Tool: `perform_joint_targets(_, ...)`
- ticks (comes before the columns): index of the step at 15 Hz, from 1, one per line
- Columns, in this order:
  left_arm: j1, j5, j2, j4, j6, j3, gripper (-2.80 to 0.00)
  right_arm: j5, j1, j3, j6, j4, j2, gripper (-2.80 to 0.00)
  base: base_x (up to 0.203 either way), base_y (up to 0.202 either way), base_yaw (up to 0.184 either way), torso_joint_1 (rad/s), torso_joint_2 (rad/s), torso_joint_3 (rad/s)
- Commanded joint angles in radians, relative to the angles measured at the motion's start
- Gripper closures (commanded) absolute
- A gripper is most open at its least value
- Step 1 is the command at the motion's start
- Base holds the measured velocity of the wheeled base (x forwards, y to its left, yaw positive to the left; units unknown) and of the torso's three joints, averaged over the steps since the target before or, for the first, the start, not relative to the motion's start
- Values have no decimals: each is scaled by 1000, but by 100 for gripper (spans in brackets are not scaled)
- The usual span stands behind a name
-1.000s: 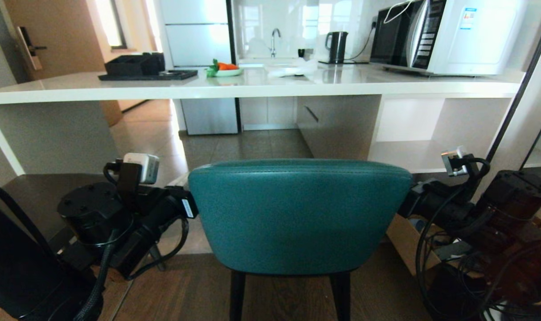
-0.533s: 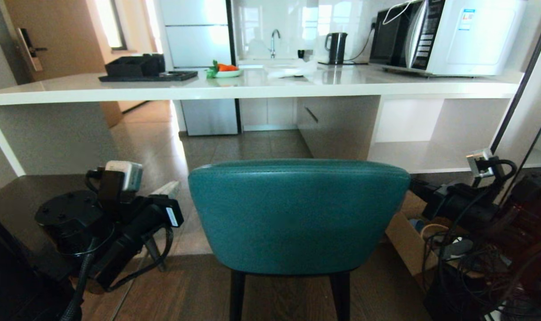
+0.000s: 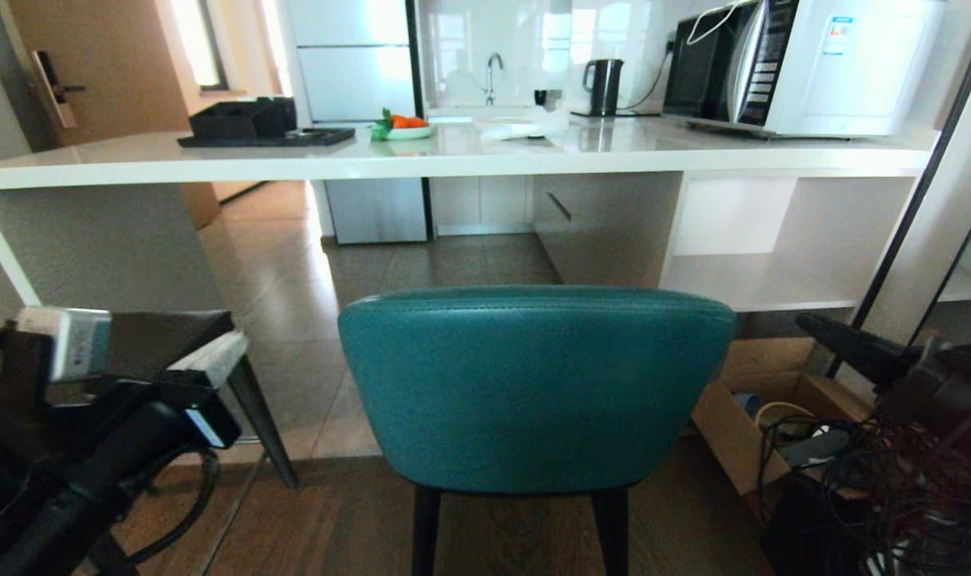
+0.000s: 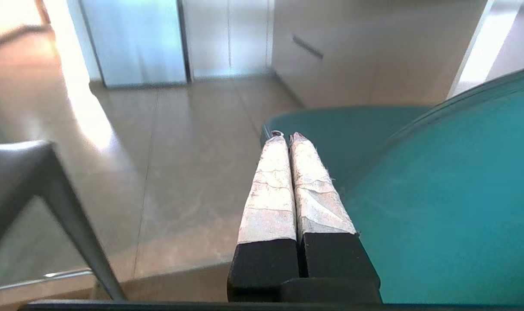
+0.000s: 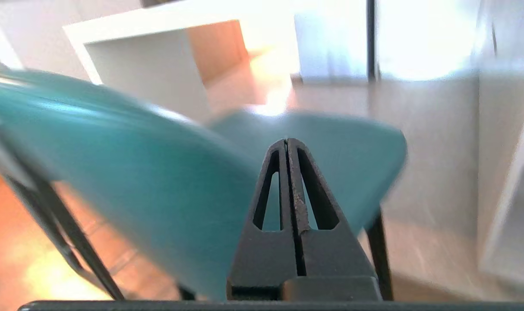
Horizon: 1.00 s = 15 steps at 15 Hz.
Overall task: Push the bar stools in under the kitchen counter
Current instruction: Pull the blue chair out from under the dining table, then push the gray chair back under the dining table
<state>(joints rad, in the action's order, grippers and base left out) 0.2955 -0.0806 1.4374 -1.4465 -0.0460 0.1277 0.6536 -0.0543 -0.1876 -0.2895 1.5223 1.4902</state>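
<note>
Two stools on the floor before the kitchen counter [image 3: 453,164] — we see the teal stool [image 3: 533,384] centred, back toward us, short of the counter's front edge; the dark grey stool [image 3: 173,336] sits left. Left gripper [image 4: 286,137] and right gripper [image 5: 286,142] flank the teal stool, apart from it — both pinched closed, holding nothing.
</note>
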Motion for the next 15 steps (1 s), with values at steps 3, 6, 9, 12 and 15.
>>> perform_joint_targets(3,-27,2,-556,361,1,15,0,8,-5,107,-30,-99,-521,0,0,0,0,0,0,0)
perform_joint_targets(6,-81,36,-903,793,0,96,0,9,-7,61,-26,-461,-884,0,0,0,0,0,0,0)
perform_joint_targets(9,-156,46,-1136,1258,-17,332,0,-11,-7,-92,20,-1018,-1177,0,0,0,0,0,0,0)
perform_joint_targets(12,-224,-11,-1155,1415,-37,476,0,-47,-7,-251,109,-1253,-1213,0,0,0,0,0,0,0)
perform_joint_targets(15,-313,172,-1222,1477,-33,455,0,-15,-7,-321,114,-1358,-1211,0,0,0,0,0,0,0)
